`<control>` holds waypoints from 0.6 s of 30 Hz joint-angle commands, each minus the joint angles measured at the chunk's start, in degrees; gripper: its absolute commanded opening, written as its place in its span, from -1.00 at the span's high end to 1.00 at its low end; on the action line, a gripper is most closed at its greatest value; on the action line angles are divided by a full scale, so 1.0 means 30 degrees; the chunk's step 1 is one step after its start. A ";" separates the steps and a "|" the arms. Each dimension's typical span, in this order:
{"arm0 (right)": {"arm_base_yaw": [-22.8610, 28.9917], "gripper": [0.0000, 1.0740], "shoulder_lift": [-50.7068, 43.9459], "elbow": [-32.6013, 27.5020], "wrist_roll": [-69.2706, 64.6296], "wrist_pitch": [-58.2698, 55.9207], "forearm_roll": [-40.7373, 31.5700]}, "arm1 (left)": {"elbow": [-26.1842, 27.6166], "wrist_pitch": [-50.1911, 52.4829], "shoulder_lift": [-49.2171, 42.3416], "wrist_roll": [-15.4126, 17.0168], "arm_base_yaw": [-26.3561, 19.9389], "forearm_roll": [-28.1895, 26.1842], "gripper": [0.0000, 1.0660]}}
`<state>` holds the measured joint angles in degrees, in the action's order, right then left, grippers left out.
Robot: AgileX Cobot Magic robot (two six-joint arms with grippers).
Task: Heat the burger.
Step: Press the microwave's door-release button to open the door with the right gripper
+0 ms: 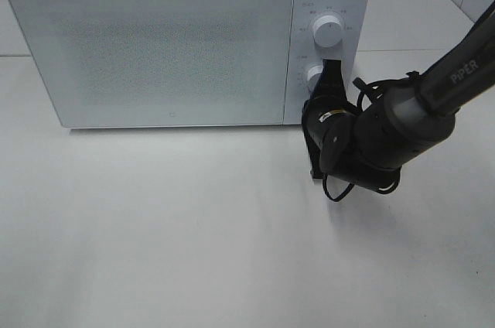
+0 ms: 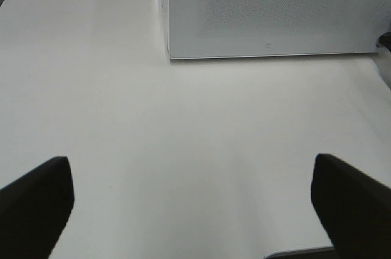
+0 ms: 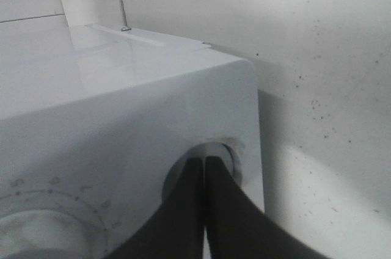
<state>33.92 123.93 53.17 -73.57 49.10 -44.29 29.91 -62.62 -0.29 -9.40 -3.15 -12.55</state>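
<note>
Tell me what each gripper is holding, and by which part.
Nothing. Left gripper: jaws open, empty. Right gripper: jaws shut, tips at the lower knob of the microwave.

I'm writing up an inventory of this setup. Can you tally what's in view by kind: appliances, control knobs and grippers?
microwave: 1
knobs: 2, the upper knob and the lower knob
grippers: 2, the left gripper open over the table, the right gripper shut with its tips at the lower knob
total: 5
</note>
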 commanded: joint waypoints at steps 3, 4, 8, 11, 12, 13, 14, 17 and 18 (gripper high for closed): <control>-0.0172 1.00 -0.0095 0.1127 0.0191 0.2846 0.0726 | -0.0019 0.0267 -0.0363 0.0172 -0.0038 -0.0095 -0.83; -0.0172 1.00 -0.0095 0.1261 0.0191 0.3495 0.0726 | -0.0019 0.0267 -0.0363 0.0172 -0.0038 -0.0095 -0.83; -0.0172 1.00 -0.0095 0.1471 0.0286 0.4450 0.0783 | -0.0019 0.0267 -0.0363 0.0172 -0.0038 -0.0095 -0.83; -0.0172 1.00 -0.0095 0.1795 0.0497 0.5080 0.0783 | -0.0019 0.0267 -0.0363 0.0172 -0.0038 -0.0095 -0.83; -0.0344 1.00 0.0038 0.2082 0.0993 0.5730 0.0802 | -0.0019 0.0267 -0.0363 0.0172 -0.0038 -0.0095 -0.83; -0.0382 1.00 0.0344 0.2483 0.1089 0.6264 0.0955 | -0.0019 0.0267 -0.0363 0.0172 -0.0038 -0.0095 -0.83; -0.0382 1.00 0.0344 0.2483 0.1089 0.6264 0.0955 | -0.0019 0.0267 -0.0363 0.0172 -0.0038 -0.0095 -0.83; -0.0573 1.00 0.0745 0.3228 0.1089 0.6532 0.1146 | -0.0019 0.0267 -0.0363 0.0172 -0.0038 -0.0095 -0.83; -0.0573 1.00 0.0840 0.3380 0.1089 0.6570 0.1222 | -0.0019 0.0267 -0.0363 0.0172 -0.0038 -0.0095 -0.83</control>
<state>34.95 127.37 57.12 -70.59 52.37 -48.59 29.91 -62.62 -0.29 -9.40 -3.15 -12.55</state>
